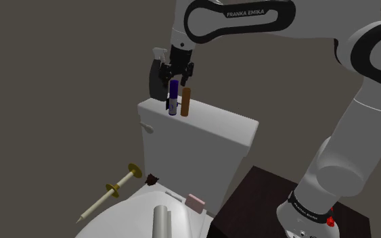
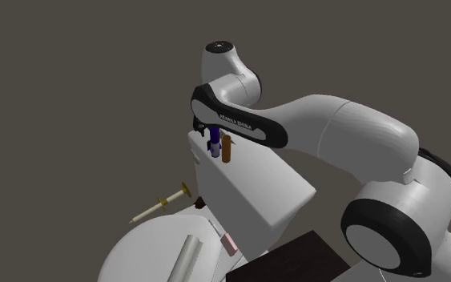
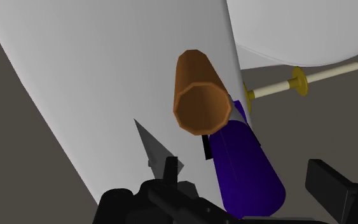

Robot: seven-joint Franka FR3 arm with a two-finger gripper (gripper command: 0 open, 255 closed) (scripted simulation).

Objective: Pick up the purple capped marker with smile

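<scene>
Shoulder view, left to right. A cream stick with two gold discs (image 1: 109,196) lies against the plain grey-brown ground of the room, which shows no walls or furnishings. Next to it come a small dark object (image 1: 153,179) and the white toilet cover (image 1: 121,218), which carries a grey cylinder (image 1: 160,222) and has a small pink block (image 1: 195,201) at its rear edge. Behind it rises the white tank, whose flat lid (image 1: 216,120) serves as the working surface. The purple capped marker (image 1: 173,92) stands upright near the lid's left end, cap uppermost. A brown cylinder (image 1: 185,101) stands upright just beside it on the right. The end effector (image 1: 174,76) hangs directly over the marker. In the wrist view its black fingers (image 3: 333,188) are spread, one on each side of the purple cap, and neither touches it. The white arm (image 1: 358,122) descends at the right to the dark stand (image 1: 256,203).
</scene>
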